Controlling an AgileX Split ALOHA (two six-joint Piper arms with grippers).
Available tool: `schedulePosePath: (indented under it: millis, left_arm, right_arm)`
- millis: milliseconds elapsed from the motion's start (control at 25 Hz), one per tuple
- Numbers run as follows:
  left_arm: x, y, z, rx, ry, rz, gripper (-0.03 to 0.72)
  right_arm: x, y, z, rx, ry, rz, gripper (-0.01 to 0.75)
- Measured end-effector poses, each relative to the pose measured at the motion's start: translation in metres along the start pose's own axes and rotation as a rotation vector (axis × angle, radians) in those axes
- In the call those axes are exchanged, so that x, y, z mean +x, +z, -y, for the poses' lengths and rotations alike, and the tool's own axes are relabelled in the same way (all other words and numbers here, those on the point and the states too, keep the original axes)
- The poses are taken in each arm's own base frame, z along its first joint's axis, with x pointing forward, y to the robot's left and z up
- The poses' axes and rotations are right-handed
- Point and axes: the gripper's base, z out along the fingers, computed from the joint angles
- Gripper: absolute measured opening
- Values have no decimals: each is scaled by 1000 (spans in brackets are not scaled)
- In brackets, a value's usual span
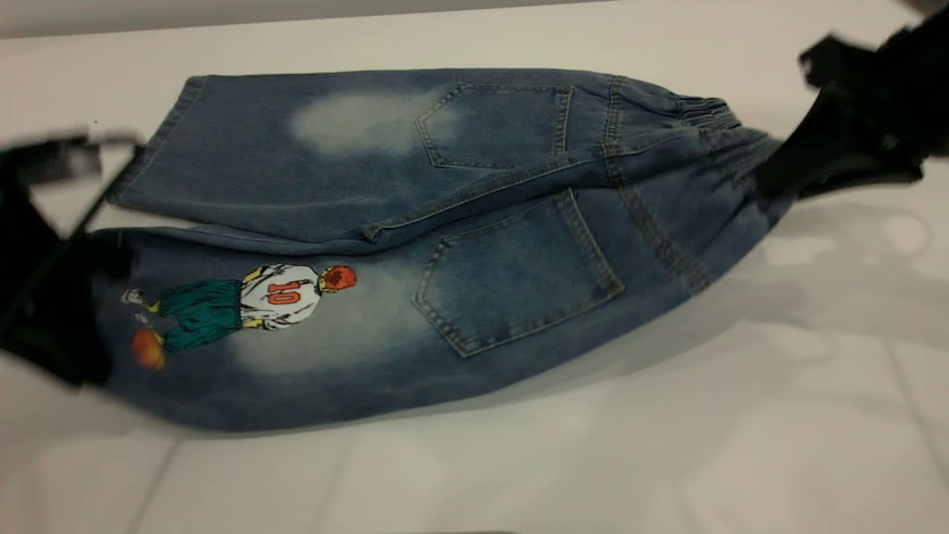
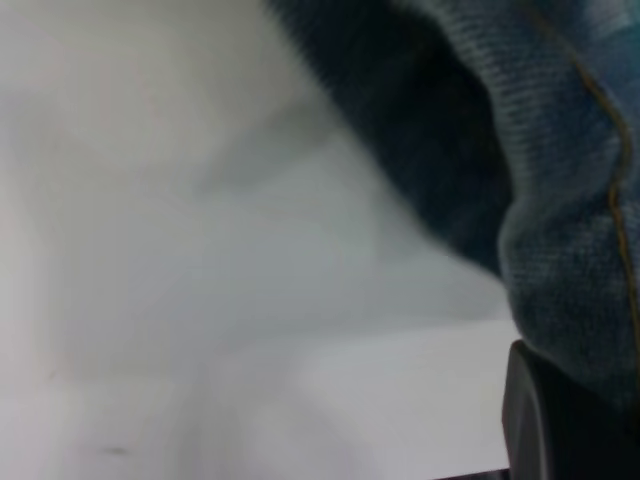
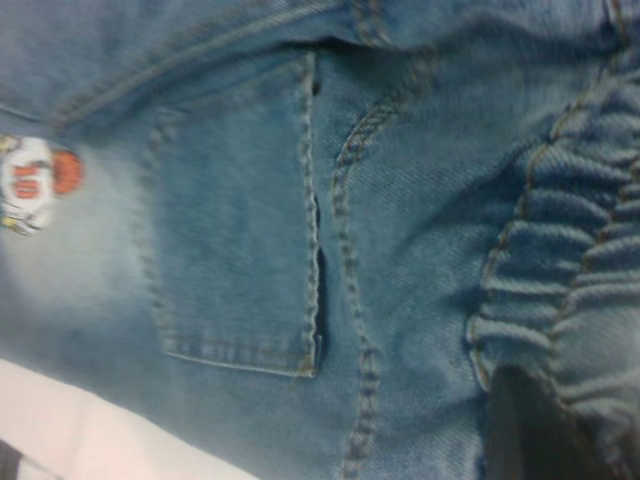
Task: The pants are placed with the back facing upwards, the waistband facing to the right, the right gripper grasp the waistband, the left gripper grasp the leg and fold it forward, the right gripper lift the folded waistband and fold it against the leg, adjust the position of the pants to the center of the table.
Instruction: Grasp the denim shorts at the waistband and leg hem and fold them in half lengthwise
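The blue denim pants (image 1: 482, 245) lie back up across the table (image 1: 667, 445), with both back pockets showing. On the right is the ruched waistband (image 1: 704, 111), where my right gripper (image 1: 771, 178) is shut on its near part. One dark finger (image 3: 520, 430) presses into the gathered band (image 3: 570, 300). At the left, my left gripper (image 1: 89, 297) is shut on the hem end of the leg (image 1: 296, 334) printed with the number 10 player. Denim (image 2: 570, 200) drapes over its finger (image 2: 540, 420). The pants' near edge hangs raised between the grippers, casting a shadow below.
The plain far leg (image 1: 296, 148) with a faded patch rests flat on the table behind. Bare white tabletop (image 1: 519, 482) stretches in front of the pants and to the right. The table's far edge (image 1: 296, 18) runs along the back.
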Motion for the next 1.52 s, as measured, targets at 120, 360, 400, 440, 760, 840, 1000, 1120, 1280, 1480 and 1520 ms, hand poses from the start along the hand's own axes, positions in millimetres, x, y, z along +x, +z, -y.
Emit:
schedulePosePath:
  millis: [120,360,400,440,760,840,1000,1120,1280,1480,1520]
  left_arm:
    - [-9,-36,19,29,65,93,40]
    - [-18,-106,35,55,134,325,40]
    - [-21,-114,36,52,144,366,40]
    - [-24,-119,36,50,148,392,40]
    - [-48,-115,36,34,136,528,40]
    - [-54,-109,35,27,131,549,40]
    - [-66,-97,33,14,116,605,40]
    - [-75,-88,31,0,105,660,40]
    - [-87,-71,28,-21,94,711,40]
    - [-98,-48,23,-48,84,758,40]
    - [-100,-44,22,-53,82,769,40]
  right_arm:
    - [-4,-22,-15,1,-36,34,36]
    - [-8,-57,-39,-5,-101,129,36]
    - [-8,-59,-40,-2,-105,136,36]
    - [-9,-60,-40,1,-105,141,36]
    - [-21,-53,-31,60,-78,181,36]
    - [-30,-51,-30,68,-71,206,36]
    - [-44,-41,-20,97,-27,232,36]
    - [-51,-27,-9,127,0,237,36]
    - [-62,-8,4,137,33,238,36]
    - [-76,15,17,132,50,250,36]
    - [-78,19,20,131,55,251,36]
